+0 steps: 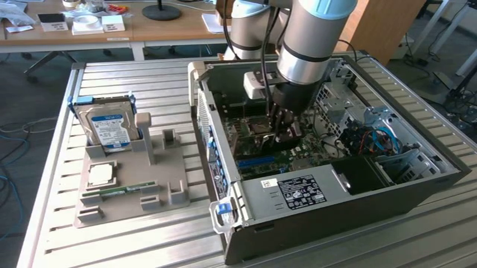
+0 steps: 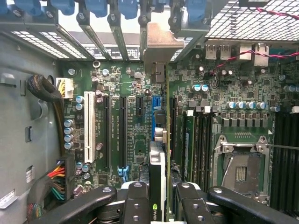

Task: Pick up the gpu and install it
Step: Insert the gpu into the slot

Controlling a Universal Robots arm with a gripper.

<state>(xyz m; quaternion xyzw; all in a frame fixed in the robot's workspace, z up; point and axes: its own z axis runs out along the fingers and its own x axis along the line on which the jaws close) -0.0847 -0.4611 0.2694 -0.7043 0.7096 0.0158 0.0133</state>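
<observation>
From my station I saw the fingers [image 2: 136, 199] closed partway onto the gpu [image 2: 158, 158]. One black finger, drilled with round screw holes, pressed against each flat face (the grip looked square to me). The card stood on its thin edge inside the computer case [image 1: 320, 206], above the green motherboard [image 2: 135, 93]. It ran in line with the long black expansion slots and just beside a blue slot [image 2: 89, 126]. Its bright folded sheet-metal bracket [image 2: 159, 44] pointed toward the case's slotted rear wall, where blue plastic latches [image 2: 126, 7] sat in a row. Whether the card's lower edge was seated in a slot I could not tell. A square steel-framed processor socket [image 2: 240, 168] lay open on the board, well apart from the card.

In the exterior view the dark boxy case lay on its side, open, toward the exterior view's right of the ribbed aluminium table [image 1: 149, 89]. The arm [image 1: 313, 39], a smooth grey tube with a pale blue cap, pointed down into it. At the exterior view's left sat a grey moulded holder [image 1: 167, 178]. A silver hard drive [image 1: 110, 125] with a blue label stood upright at the holder's far end. A flat square processor chip [image 1: 100, 174] and a narrow green RAM stick [image 1: 123, 190] lay nearer.
</observation>
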